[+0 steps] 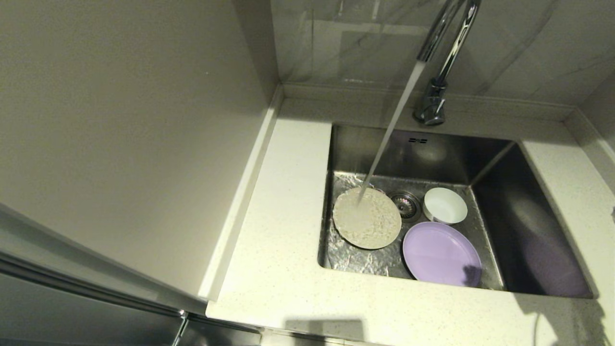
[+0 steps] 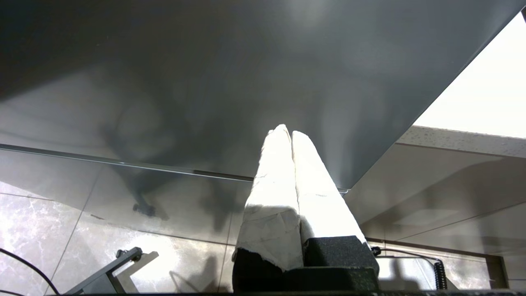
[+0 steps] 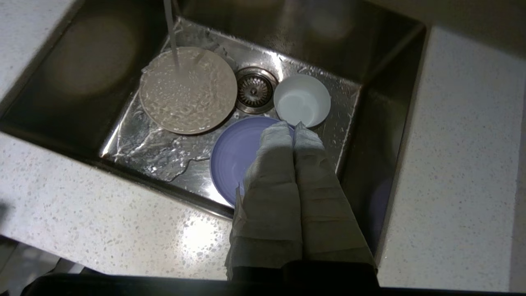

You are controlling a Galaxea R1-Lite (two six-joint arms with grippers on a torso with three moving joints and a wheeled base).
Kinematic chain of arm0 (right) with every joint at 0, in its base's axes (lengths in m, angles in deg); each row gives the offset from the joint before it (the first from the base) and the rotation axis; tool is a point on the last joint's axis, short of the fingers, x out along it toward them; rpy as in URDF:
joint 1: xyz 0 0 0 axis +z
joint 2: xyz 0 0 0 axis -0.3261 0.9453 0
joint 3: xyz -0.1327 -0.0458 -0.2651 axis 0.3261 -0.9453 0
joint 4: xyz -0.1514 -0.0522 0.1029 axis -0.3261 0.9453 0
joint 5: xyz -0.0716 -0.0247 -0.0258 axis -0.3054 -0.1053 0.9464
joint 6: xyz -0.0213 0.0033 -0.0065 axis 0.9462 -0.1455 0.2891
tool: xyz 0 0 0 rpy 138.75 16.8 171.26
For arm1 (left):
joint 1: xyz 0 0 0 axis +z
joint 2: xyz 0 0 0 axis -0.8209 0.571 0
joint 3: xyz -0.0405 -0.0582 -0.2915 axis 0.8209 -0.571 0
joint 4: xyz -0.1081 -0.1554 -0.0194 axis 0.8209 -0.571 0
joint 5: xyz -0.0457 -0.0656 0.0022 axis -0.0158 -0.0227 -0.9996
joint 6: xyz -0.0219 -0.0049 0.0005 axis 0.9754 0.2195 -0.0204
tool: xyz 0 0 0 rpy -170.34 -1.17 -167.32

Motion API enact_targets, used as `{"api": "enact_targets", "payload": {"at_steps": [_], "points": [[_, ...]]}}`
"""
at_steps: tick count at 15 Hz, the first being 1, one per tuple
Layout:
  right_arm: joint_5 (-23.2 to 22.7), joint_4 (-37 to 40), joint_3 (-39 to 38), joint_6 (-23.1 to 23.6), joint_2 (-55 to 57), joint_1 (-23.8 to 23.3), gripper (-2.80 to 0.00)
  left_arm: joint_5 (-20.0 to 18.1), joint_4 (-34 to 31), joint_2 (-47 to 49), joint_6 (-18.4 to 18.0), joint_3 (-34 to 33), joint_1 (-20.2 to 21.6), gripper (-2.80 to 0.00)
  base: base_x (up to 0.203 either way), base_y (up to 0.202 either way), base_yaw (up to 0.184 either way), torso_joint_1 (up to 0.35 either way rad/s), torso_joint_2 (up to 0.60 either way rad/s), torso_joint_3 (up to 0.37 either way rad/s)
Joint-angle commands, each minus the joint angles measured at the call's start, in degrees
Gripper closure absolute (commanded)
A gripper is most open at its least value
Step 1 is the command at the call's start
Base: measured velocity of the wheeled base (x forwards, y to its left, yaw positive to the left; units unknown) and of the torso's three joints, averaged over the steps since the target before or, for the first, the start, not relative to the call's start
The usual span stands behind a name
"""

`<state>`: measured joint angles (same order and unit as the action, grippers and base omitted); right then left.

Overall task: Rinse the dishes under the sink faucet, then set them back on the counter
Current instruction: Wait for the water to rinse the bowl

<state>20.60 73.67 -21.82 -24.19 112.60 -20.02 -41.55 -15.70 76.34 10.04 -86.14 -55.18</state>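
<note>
Three dishes lie on the floor of the steel sink [image 1: 528,230]. The cream plate [image 1: 367,218] [image 3: 188,89] sits at the left under the running stream from the chrome faucet [image 1: 439,72]. Right of the drain stands the white bowl [image 1: 445,205] [image 3: 302,100]. The lavender plate [image 1: 441,251] [image 3: 236,150] rests nearest the front wall. My right gripper [image 3: 292,125] hangs above the sink's front right part, over the lavender plate, shut and empty. It does not show in the head view. My left gripper [image 2: 287,132] is shut and empty, in front of the dark panel left of the counter.
The speckled counter [image 1: 278,230] [image 3: 82,197] surrounds the sink on the left, front and right. A tall beige panel [image 1: 120,120] rises at the left. A drain strainer [image 1: 405,203] lies between the dishes. Water spreads over the sink floor at the left.
</note>
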Motion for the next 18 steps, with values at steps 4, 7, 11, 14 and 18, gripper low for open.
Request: {"api": "enact_targets", "payload": {"at_steps": [4,7,11,14,18], "points": [[-0.1,26.26,19.73,0.05,16.06,-3.09,0.0,0.03,0.02,-0.24,0.04,0.0,0.0,0.0,0.0,0.0,0.0,0.0,0.0,0.0],[-0.4,27.76,25.57,-0.07,22.11,-3.18,0.0,0.03,0.02,-0.18,-0.04,0.0,0.0,0.0,0.0,0.0,0.0,0.0,0.0,0.0],[-6.23,35.26,35.11,-5.59,33.23,-3.15,0.0,0.03,0.02,-0.24,0.02,0.0,0.0,0.0,0.0,0.0,0.0,0.0,0.0,0.0],[-17.59,36.9,45.73,-15.57,41.55,-3.17,0.0,0.03,0.02,-0.18,0.04,0.0,0.0,0.0,0.0,0.0,0.0,0.0,0.0,0.0],[-33.39,37.18,58.39,-25.51,51.47,-3.14,0.0,0.03,0.02,-0.18,0.04,0.0,0.0,0.0,0.0,0.0,0.0,0.0,0.0,0.0]]}}
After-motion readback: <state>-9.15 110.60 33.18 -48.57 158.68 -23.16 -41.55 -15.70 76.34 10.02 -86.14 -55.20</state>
